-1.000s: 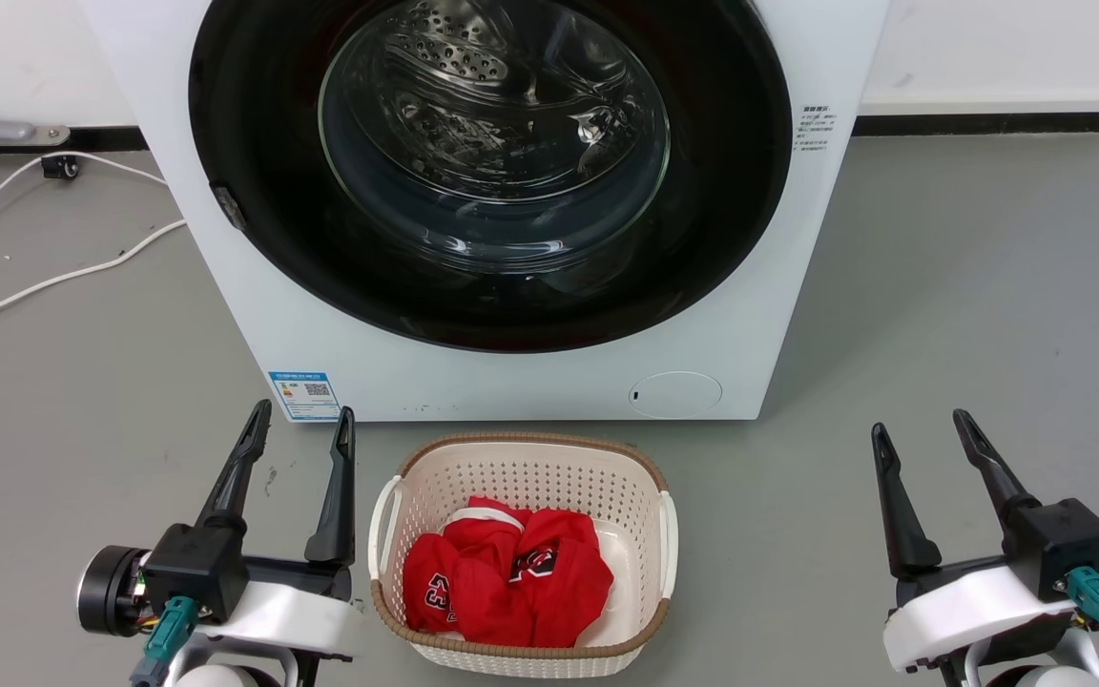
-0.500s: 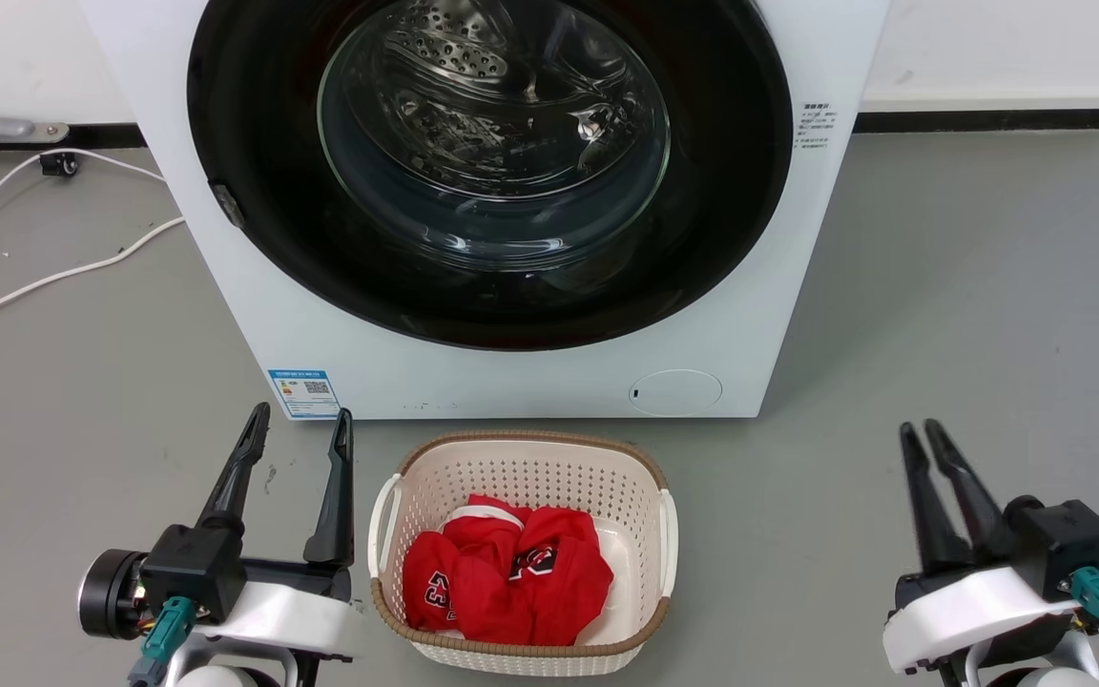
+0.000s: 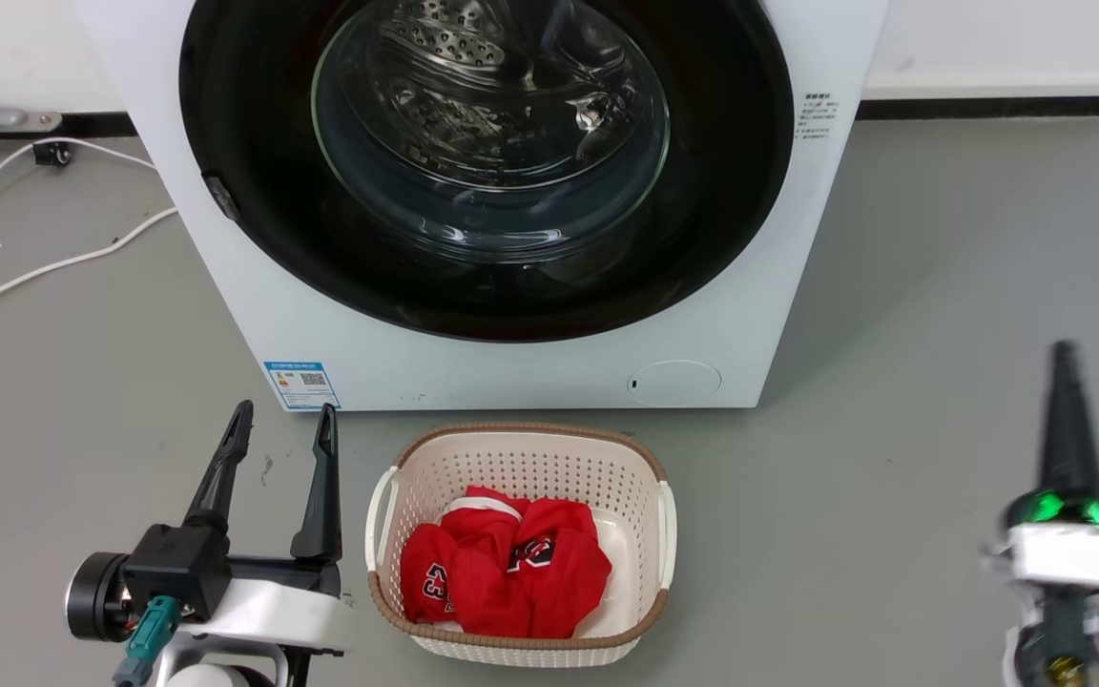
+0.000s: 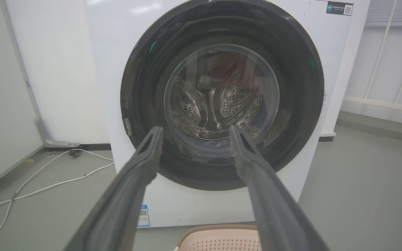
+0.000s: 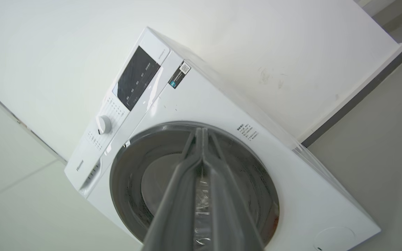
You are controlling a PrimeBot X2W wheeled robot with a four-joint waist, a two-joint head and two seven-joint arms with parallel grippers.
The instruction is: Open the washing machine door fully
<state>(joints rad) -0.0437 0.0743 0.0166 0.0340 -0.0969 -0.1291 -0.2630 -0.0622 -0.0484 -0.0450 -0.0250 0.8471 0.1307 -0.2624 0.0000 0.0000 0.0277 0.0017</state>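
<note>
Glossy black plastic around a bulging glass bowl, that's what I'm dealing with here; the washing machine door (image 3: 487,153) is sitting shut and flush in the front of the white machine (image 3: 511,372), taking up nearly its whole width, straight ahead of the rig and just behind the laundry basket (image 3: 380,515) with the red clothes (image 3: 511,572) on the floor.

I'm guessing it's going to feel heavy and stiff; the glass is adding weight, the latch is probably needing a firm tug before it pops, and that shiny face is giving the fingers nothing to bite on, so pushing flat against it is just going to slip. I'm thinking the rim is the place to hook; a small grey tab (image 4: 127,126) is sitting on the door's left edge, though I can't tell whether it's a catch or part of the hinge.

Left claw (image 3: 284,412) is hovering low beside the basket, forearm level, fingers spread wide and pointing at the door, gripping nothing; Right claw (image 5: 201,130) is sitting rolled onto its side out on the right, fingers pressed together tip to tip with nothing between them, aiming at the door from well back.
</note>
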